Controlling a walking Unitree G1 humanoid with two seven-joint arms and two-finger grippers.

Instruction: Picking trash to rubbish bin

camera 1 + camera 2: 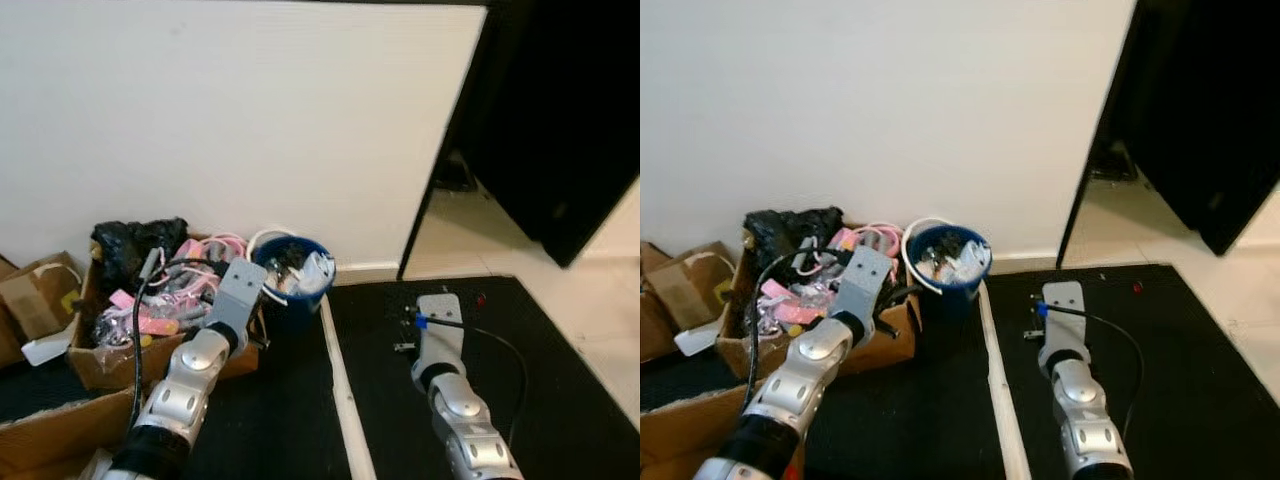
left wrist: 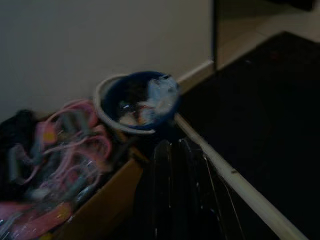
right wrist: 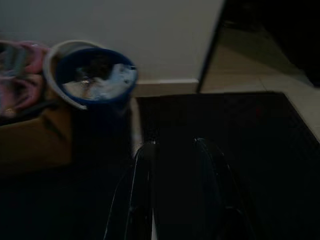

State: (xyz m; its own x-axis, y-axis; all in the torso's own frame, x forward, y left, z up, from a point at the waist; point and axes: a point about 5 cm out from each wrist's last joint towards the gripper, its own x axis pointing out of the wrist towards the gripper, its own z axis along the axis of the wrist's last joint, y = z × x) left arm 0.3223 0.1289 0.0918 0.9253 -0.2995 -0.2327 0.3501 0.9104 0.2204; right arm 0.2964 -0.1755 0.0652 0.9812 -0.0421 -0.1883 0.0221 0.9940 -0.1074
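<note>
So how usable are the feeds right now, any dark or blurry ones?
Both eye views are well lit; the blue bin reads clearly, only slightly soft. The left wrist view is dim and blurred, its black fingers hard to separate. The right wrist view is darker still, fingers barely outlined against the mat.

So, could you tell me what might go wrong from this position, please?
The blue bin already looks full, so added trash may spill. The left gripper hovers by the cardboard box of pink clutter and might snag a loop. The white strip on the floor could trip a step.

Blue plastic bin [image 1: 296, 283], brown cardboard box [image 1: 110, 363], matt black mat [image 1: 560, 400]
</note>
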